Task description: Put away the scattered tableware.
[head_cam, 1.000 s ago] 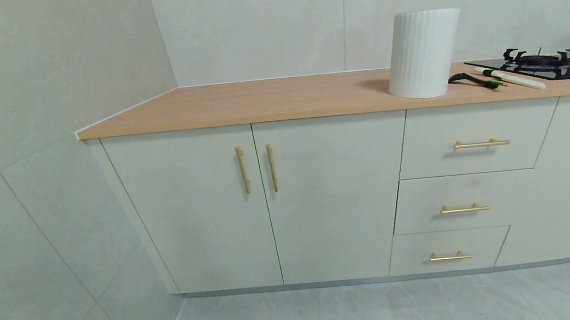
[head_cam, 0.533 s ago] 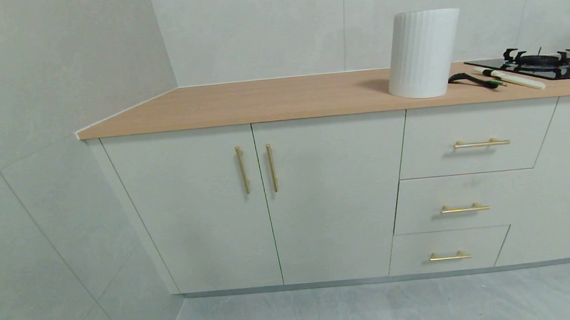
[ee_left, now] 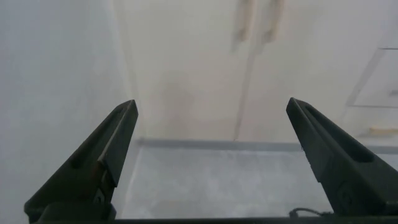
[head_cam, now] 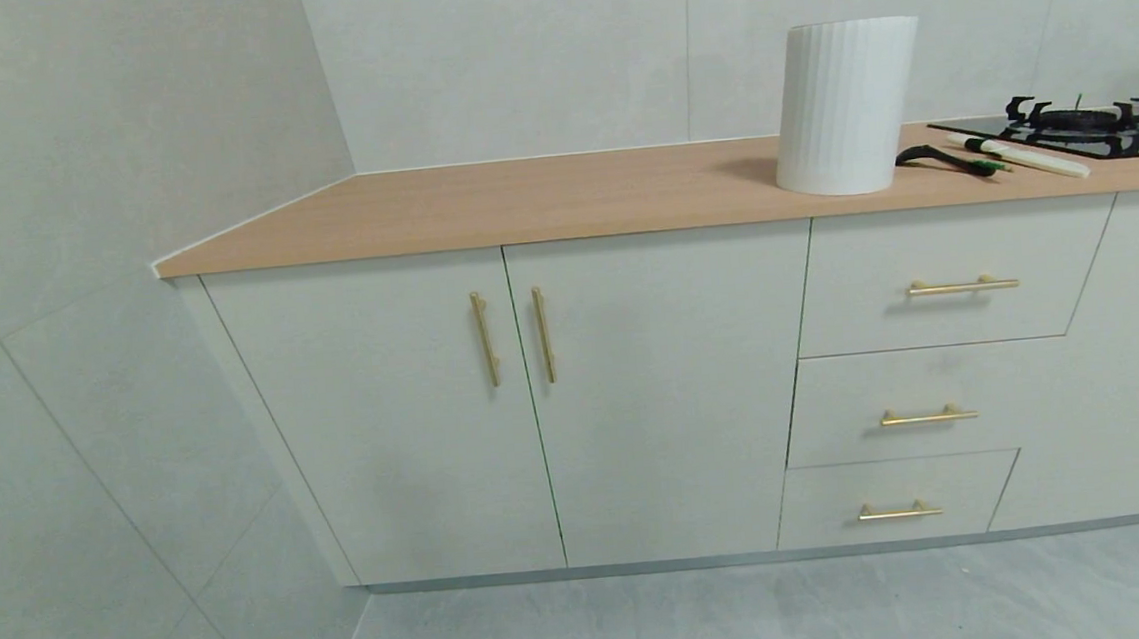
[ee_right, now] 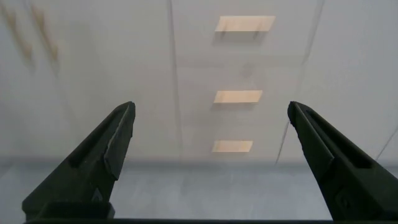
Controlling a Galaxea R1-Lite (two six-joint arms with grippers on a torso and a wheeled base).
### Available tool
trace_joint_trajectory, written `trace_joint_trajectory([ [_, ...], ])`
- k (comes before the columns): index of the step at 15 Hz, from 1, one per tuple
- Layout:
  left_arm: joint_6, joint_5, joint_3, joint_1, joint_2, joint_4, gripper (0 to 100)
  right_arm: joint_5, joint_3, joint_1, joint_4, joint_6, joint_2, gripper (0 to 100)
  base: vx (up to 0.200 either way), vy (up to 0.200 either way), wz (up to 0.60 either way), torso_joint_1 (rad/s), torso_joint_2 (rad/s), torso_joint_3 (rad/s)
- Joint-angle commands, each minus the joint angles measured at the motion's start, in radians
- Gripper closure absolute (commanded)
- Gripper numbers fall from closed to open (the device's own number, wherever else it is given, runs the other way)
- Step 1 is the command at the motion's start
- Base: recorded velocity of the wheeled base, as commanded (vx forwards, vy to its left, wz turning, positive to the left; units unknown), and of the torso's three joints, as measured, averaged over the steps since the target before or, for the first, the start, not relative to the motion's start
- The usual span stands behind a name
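On the wooden bench (head_cam: pixel 521 203), a tall ribbed white holder (head_cam: pixel 847 105) stands upright near the right end. Just beside its base, between it and the black gas hob (head_cam: pixel 1087 128), two utensils lie flat. The black-handled utensil (head_cam: pixel 949 162) curves away from the holder, with a green end pointing toward the robot's right. The white-handled utensil (head_cam: pixel 1024 156) lies just behind it, its long axis running from the hob's near corner out toward the bench's front edge. They are too small to say what kind of utensils they are, perhaps a knife and a peeler.

The left gripper (ee_left: pixel 210 104) hangs low in front of the double cabinet doors (head_cam: pixel 525 403), above the grey floor (ee_left: pixel 217 186). Its jaws are spread wide and grip nothing. The right gripper (ee_right: pixel 210 106) faces the stack of three drawers (ee_right: pixel 239 96), its jaws equally wide apart and bare. Both are well apart from the utensils up on the bench.
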Motion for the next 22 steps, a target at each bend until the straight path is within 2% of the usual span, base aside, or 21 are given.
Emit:
trace_joint_trajectory([
  [1,0.019,-0.013,0.038,0.000,0.000,-0.012,0,0.007,0.004,0.000,0.010,0.004,0.003,0,0.000,0.000,0.00,0.000,0.00,0.000],
  [3,0.047,-0.040,0.039,0.000,0.000,-0.012,0,0.009,0.007,0.000,0.004,0.003,0.003,0,0.000,0.000,0.00,0.000,0.00,0.000],
  [4,0.051,-0.069,0.039,0.000,0.000,-0.012,0,0.009,0.007,-0.001,0.004,0.003,0.003,0,0.000,0.000,0.00,0.000,0.00,0.000],
  [5,0.053,-0.072,0.041,0.000,0.000,-0.013,0,0.009,0.007,0.000,0.004,0.003,0.003,0,0.000,0.000,0.00,0.000,0.00,0.000],
  [7,0.005,-0.048,0.041,0.000,0.000,-0.024,0,0.009,0.007,-0.001,0.004,0.000,0.003,0,0.000,0.000,0.00,0.000,0.00,0.000],
  [8,-0.005,0.040,0.081,0.000,0.000,-0.099,0,0.007,0.007,0.000,0.004,0.000,0.003,0,0.000,0.000,0.00,0.000,0.00,0.000],
  [9,0.005,0.067,0.098,0.000,0.000,-0.124,0,0.007,0.007,-0.001,0.004,0.000,0.003,0,0.000,0.000,0.00,0.000,0.00,0.000],
  [10,0.019,0.069,0.098,0.000,0.000,-0.119,0,0.007,0.007,0.000,0.004,0.000,0.003,0,0.000,0.000,0.00,0.000,0.00,0.000],
  [11,0.050,0.063,0.098,0.000,0.000,-0.088,0,0.007,0.007,-0.001,0.004,0.001,0.003,0,0.000,0.000,0.00,0.000,0.00,0.000],
  [14,0.091,0.046,0.098,0.000,0.000,-0.090,0,0.007,0.007,-0.001,0.004,0.001,0.003,0,0.000,0.000,0.00,0.000,0.00,0.000],
  [16,0.067,0.046,0.098,0.000,0.000,-0.093,0,0.009,0.007,0.000,0.004,0.000,0.003,0,0.000,0.000,0.00,0.000,0.00,0.000],
  [17,0.042,0.046,0.098,0.000,0.000,-0.093,0,0.007,0.007,0.000,0.004,0.001,0.003,0,0.000,0.000,0.00,0.000,0.00,0.000],
  [22,0.038,0.047,0.098,0.000,0.000,-0.093,0,0.007,0.007,-0.001,0.004,0.003,0.003,0,0.000,0.000,0.00,0.000,0.00,0.000],
])
